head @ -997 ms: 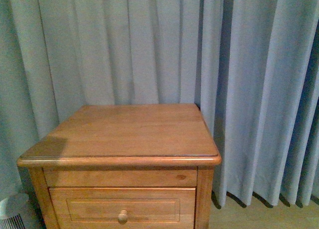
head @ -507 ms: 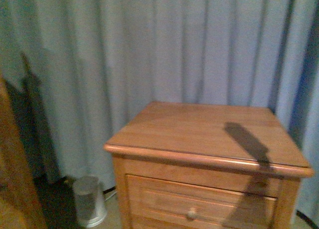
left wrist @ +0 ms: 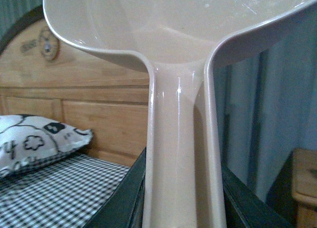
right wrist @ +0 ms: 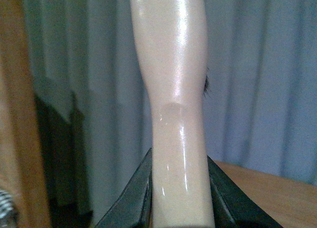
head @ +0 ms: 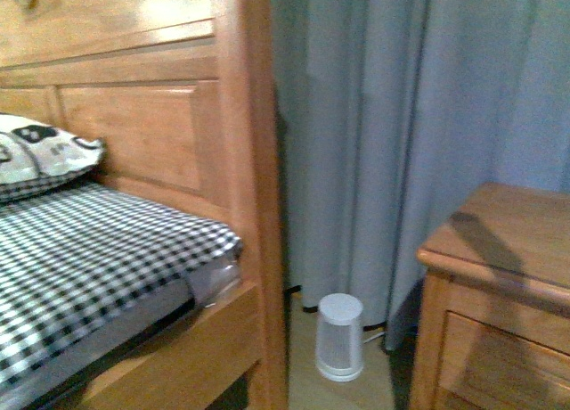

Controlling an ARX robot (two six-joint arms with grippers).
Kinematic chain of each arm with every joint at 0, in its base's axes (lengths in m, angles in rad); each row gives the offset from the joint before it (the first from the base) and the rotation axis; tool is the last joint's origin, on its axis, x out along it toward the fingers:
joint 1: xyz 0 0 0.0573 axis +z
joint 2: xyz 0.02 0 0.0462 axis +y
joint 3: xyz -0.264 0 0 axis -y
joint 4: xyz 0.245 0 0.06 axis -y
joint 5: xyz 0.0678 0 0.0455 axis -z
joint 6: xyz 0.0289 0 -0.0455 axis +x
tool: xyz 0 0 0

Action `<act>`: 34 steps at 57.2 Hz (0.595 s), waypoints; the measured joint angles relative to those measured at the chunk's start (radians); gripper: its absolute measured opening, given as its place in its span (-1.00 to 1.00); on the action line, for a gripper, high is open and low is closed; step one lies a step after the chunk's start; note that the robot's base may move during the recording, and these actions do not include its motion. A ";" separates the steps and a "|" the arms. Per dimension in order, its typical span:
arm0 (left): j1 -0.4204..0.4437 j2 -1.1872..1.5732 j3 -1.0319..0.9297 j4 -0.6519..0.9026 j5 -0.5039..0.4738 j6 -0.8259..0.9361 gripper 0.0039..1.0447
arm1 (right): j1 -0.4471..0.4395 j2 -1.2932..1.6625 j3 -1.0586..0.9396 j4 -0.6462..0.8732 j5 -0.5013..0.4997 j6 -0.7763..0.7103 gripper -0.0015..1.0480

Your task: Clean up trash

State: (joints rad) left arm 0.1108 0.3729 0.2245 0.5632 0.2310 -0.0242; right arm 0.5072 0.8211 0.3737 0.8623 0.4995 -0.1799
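My left gripper point(left wrist: 182, 208) is shut on the long handle of the pale pink dustpan point(left wrist: 178, 34), whose scoop fills the upper part of the left wrist view. My right gripper point(right wrist: 181, 203) is shut on the smooth pale handle of the brush point(right wrist: 173, 74); a few dark bristles peek out beside it. Neither gripper shows in the front view. The trash, a small white wad, is out of view in every frame.
A wooden bed point(head: 240, 160) with a checked black-and-white cover point(head: 89, 258) and a white pillow with black prints point(head: 44, 156) stands at left. A wooden nightstand point(head: 499, 276) is at right. A small white cylinder point(head: 340, 336) stands on the floor between them, before grey curtains point(head: 401, 116).
The front view has swung left: the nightstand slid from centre to the right edge, and the bed and pillow have come into view.
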 joint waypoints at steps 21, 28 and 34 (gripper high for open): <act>0.000 0.000 0.000 0.000 -0.002 0.000 -0.49 | 0.000 -0.001 0.000 0.000 -0.001 0.000 -0.61; 0.000 0.001 0.000 -0.001 -0.002 0.000 -0.49 | 0.000 0.000 0.000 0.000 0.001 0.000 -0.61; 0.000 0.001 0.000 -0.001 -0.002 0.000 -0.49 | 0.000 0.000 0.000 0.000 -0.001 0.000 -0.61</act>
State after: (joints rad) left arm 0.1112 0.3740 0.2245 0.5625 0.2295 -0.0242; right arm 0.5068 0.8207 0.3733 0.8623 0.4988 -0.1802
